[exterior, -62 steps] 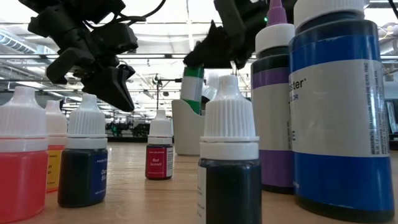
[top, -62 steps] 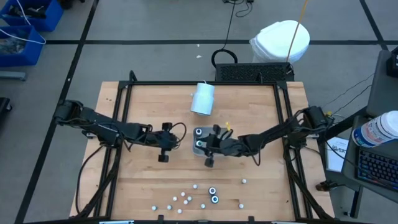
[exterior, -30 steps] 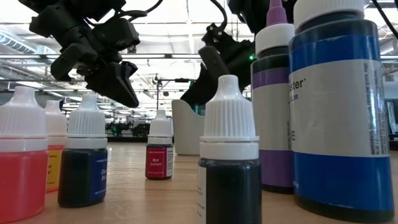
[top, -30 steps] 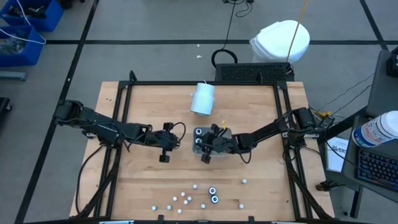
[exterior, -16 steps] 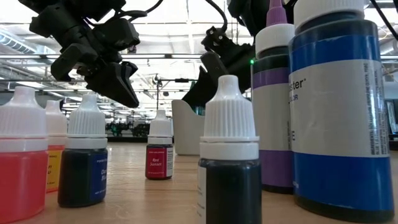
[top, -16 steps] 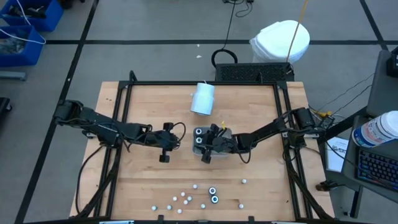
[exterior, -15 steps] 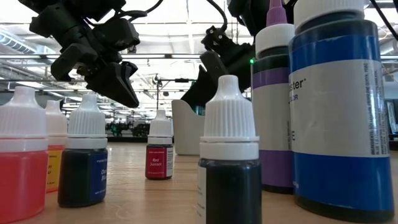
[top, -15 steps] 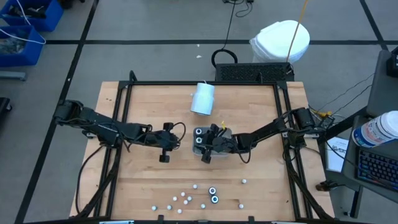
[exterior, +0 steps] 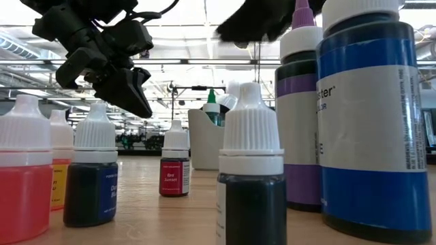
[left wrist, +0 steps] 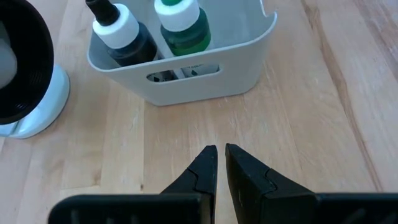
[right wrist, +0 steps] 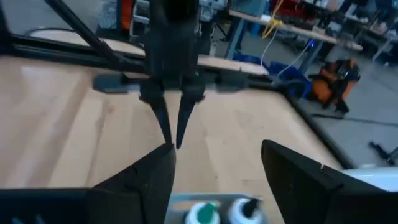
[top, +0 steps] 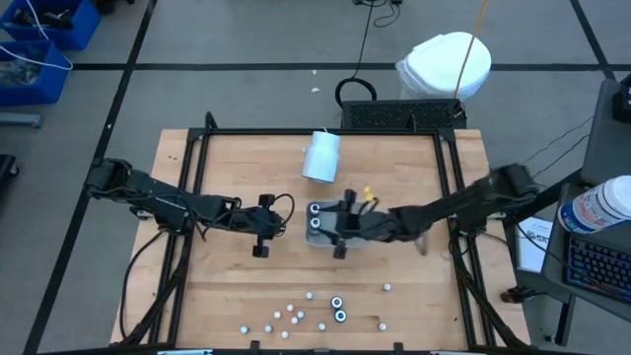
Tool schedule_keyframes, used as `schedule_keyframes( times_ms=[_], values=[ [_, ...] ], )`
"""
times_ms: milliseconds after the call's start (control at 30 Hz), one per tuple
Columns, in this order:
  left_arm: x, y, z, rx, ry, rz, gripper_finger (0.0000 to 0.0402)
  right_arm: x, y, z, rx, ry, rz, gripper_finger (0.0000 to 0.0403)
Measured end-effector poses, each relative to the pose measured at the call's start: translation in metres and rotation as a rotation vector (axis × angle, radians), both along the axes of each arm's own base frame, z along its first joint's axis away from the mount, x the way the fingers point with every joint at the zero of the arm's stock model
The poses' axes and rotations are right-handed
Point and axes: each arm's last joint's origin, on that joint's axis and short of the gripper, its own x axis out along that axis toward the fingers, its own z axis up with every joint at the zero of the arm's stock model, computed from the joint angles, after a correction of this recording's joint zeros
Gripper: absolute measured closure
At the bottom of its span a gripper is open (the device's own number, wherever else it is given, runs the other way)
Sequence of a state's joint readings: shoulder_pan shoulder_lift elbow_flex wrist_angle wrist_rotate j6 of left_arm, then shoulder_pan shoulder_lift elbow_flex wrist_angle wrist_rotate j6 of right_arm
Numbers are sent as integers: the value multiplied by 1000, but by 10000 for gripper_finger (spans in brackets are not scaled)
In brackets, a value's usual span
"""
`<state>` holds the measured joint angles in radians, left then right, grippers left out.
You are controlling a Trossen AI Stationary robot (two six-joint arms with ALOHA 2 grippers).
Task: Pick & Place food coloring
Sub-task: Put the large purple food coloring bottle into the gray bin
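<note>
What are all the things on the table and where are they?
tray: one, pale grey, middle of the table, holding two bottles.
green-capped bottle: one, in the tray.
white-capped dark bottle: one, in the tray beside the green one.
loose bottles: about a dozen, white caps, near edge of the table.
cylinder: one, pale blue-white, lying on its side behind the tray.
table: one, light wood.
left gripper: shut, empty, left of the tray.
right gripper: open, empty, above the tray.
</note>
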<state>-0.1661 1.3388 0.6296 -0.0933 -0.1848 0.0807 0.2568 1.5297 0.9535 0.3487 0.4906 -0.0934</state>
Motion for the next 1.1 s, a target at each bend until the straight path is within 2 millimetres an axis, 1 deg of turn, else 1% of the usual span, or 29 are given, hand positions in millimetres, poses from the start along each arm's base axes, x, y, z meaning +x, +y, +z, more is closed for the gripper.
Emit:
schedule_keyframes(
  times_ms=[100,167,267,367,400,533,667,767,833,867,933,967,1033,1100],
  values=[
    [0,0,0,-5,-1,5,360,-31,5,25,3,16,36,209],
    [0,0,0,-6,-2,6,360,-53,8,31,18,-2,56,241],
    [1,0,1,-3,-14,18,360,-85,7,27,11,-57,22,308],
    [2,1,2,7,-32,61,360,-112,1,8,30,-103,27,379],
    [2,2,2,13,-34,70,360,-119,-1,0,42,-126,30,390],
    [3,1,4,7,-64,75,360,-140,-9,-32,110,-245,4,390],
    [6,-8,6,-50,-106,37,360,-154,-15,-60,107,-252,7,401],
    [10,-21,21,-47,-252,-44,360,-161,-18,-73,94,-225,12,400],
    [15,-29,34,-70,-391,-75,360,-163,-20,-76,63,-208,15,402],
    [17,-32,41,-77,-411,-84,360,-165,-20,-76,50,-209,20,402],
    [23,-37,57,-96,-370,-67,360,-166,-21,-75,30,-214,55,401],
    [27,-38,66,-108,-333,-19,360,-167,-21,-74,19,-215,74,401],
    [39,-44,88,-118,-279,60,365,-168,-21,-72,10,-228,77,402],
    [52,-52,102,-96,-210,59,376,-169,-21,-70,4,-238,78,402]
  ],
)
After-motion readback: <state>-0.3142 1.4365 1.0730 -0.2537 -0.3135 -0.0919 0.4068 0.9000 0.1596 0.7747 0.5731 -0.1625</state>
